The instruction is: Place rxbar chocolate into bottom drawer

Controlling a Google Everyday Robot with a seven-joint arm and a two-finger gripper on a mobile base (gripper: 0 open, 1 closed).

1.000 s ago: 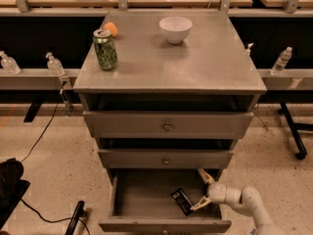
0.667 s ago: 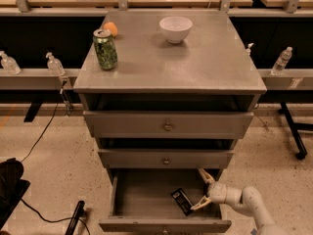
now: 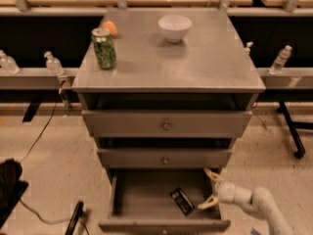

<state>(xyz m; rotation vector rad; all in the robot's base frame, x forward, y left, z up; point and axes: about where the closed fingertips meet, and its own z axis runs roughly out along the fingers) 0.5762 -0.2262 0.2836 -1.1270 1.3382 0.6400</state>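
Note:
The rxbar chocolate (image 3: 182,200), a small dark bar, lies flat on the floor of the open bottom drawer (image 3: 132,199), toward its right side. My gripper (image 3: 209,189) reaches into the drawer from the right. Its fingers are spread open, one up near the drawer's back right corner and one low by the bar. It holds nothing and sits just right of the bar, apart from it.
A green patterned can (image 3: 103,48), an orange (image 3: 110,28) and a white bowl (image 3: 174,27) stand on the cabinet top (image 3: 205,67). The two upper drawers (image 3: 166,125) are shut. Cables and a dark object (image 3: 10,190) lie on the floor at left.

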